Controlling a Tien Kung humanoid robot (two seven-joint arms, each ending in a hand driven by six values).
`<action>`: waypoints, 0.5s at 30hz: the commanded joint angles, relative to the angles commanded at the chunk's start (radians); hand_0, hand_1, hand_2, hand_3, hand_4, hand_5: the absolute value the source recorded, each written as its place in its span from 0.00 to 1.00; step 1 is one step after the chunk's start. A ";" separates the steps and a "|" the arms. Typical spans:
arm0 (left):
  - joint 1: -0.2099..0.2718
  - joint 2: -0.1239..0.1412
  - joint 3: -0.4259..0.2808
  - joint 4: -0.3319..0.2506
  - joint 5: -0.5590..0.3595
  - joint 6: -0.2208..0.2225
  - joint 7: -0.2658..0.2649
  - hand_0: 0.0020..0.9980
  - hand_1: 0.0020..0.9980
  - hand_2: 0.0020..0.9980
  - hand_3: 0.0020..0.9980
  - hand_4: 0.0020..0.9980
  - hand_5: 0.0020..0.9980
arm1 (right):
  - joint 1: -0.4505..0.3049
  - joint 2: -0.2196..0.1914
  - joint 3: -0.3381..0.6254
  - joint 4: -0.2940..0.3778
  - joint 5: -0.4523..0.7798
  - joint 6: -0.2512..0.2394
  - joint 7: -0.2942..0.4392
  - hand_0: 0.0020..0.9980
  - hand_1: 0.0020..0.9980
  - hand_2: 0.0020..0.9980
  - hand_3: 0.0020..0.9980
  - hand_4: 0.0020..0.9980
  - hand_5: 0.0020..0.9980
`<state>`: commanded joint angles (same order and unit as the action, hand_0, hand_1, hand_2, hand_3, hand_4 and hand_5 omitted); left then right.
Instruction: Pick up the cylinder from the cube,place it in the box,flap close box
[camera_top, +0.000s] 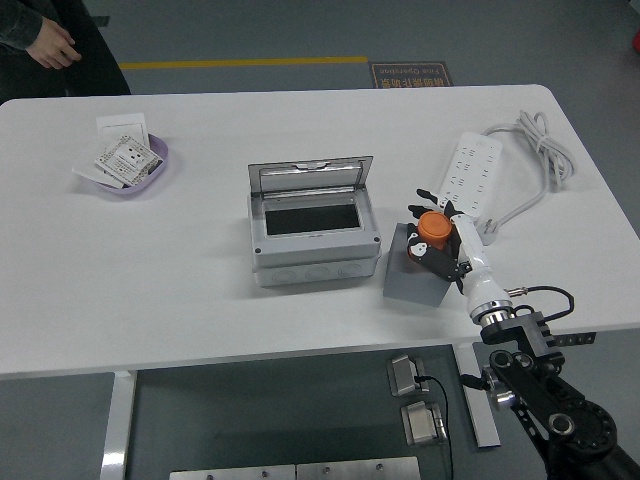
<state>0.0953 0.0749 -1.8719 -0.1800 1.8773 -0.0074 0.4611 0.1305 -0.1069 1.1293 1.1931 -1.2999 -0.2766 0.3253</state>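
Note:
An orange cylinder (432, 226) stands on top of a grey cube (415, 276) to the right of the grey box (313, 262). The box's flap lid (311, 179) stands open at its back and the dark inside shows empty. My right hand (436, 239) comes in from the lower right and its fingers are curled around the cylinder at the cube's top. My left arm is out of view.
A white power strip (473, 177) with its coiled cable (545, 150) lies at the right. A purple bowl (127, 165) with packets sits at the far left. A person's hand (55, 45) shows at the top left corner, away from the table.

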 joint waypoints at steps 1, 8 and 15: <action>-0.001 0.000 0.002 0.000 -0.002 0.000 0.000 0.64 0.70 0.68 0.73 0.80 0.53 | 0.000 0.000 -0.001 0.001 0.006 0.001 0.002 0.77 0.76 0.72 0.83 0.33 0.00; -0.002 -0.001 0.007 0.000 -0.007 0.001 -0.002 0.64 0.70 0.68 0.73 0.80 0.53 | 0.000 -0.001 -0.007 0.003 0.033 0.005 0.006 0.77 0.75 0.67 0.72 0.10 0.00; -0.002 -0.001 0.011 0.000 -0.013 0.003 -0.003 0.64 0.70 0.68 0.73 0.80 0.53 | 0.002 -0.004 -0.008 0.009 0.039 0.001 0.002 0.77 0.67 0.61 0.57 0.00 0.00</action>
<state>0.0930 0.0736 -1.8606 -0.1800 1.8647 -0.0046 0.4577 0.1328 -0.1106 1.1211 1.2018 -1.2606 -0.2757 0.3273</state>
